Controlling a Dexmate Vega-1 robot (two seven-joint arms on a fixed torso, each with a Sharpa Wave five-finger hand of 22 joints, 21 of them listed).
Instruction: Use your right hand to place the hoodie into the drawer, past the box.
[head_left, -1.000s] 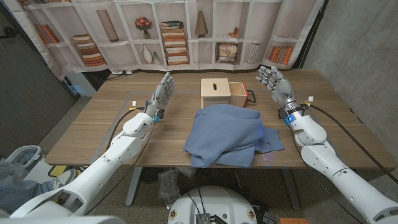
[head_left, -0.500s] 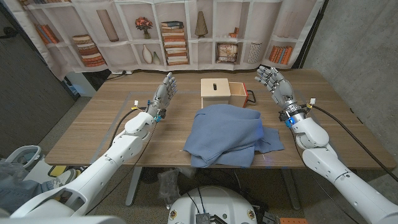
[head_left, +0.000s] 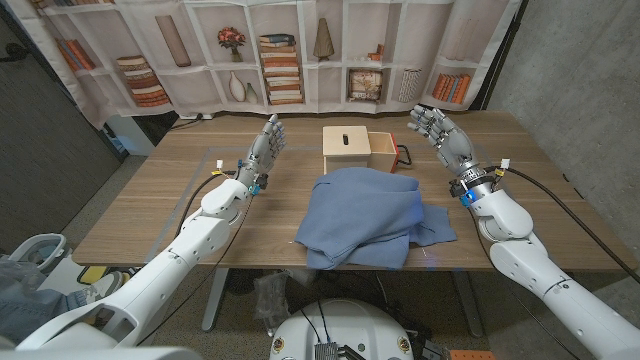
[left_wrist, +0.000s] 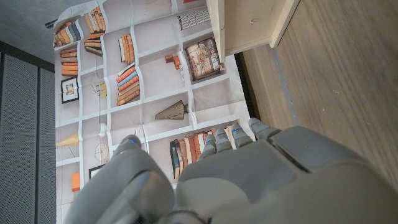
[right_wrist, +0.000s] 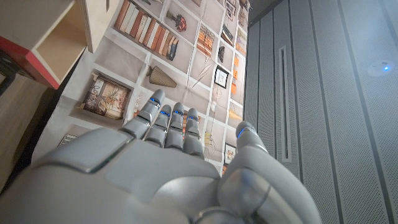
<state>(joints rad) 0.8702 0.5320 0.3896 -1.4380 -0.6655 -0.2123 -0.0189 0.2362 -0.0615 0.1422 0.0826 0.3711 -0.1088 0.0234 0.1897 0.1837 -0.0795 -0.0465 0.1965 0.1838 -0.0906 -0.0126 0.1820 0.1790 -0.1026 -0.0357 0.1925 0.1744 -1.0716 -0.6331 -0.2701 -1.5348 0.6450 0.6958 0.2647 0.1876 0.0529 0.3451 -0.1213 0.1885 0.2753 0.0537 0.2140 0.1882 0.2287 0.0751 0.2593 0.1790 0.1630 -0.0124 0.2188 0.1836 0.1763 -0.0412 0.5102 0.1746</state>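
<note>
The right hand (head_left: 437, 132) was held raised above the table (head_left: 130, 215), fingers spread and pointing up and away, palm turned inward, nothing grasped. It was seen near the drawer (head_left: 385, 155), to its right, apart from it. The left hand (head_left: 264, 145) was raised likewise on the other side, fingers extended and empty. The hoodie (head_left: 365, 215) lay crumpled on the table between the arms, its far edge just at the drawer, which stood pulled out beside the box (head_left: 346, 152).
</note>
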